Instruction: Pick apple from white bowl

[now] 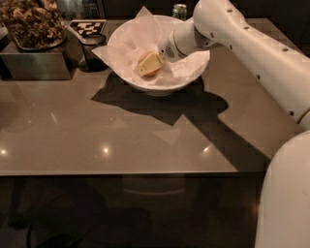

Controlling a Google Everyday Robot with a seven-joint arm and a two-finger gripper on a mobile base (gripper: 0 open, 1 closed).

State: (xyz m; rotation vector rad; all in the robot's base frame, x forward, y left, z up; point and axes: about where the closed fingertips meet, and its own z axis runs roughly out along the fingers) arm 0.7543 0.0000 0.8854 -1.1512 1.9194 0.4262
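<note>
The white bowl (161,89) stands at the back middle of the brown table, lined with white crinkled paper (130,42) that sticks out in points. The apple (143,59) lies inside it, left of centre; only an orange-red sliver shows. My gripper (147,66) reaches into the bowl from the right on the white arm (242,43). Its yellowish tip lies right over the apple and hides most of it.
A small dark cup (92,51) stands just left of the bowl. A metal box of dried brown plants (34,63) is at the far left. A black-and-white tag (87,26) and a green can (179,10) lie behind. The table's front edge (121,172) runs across.
</note>
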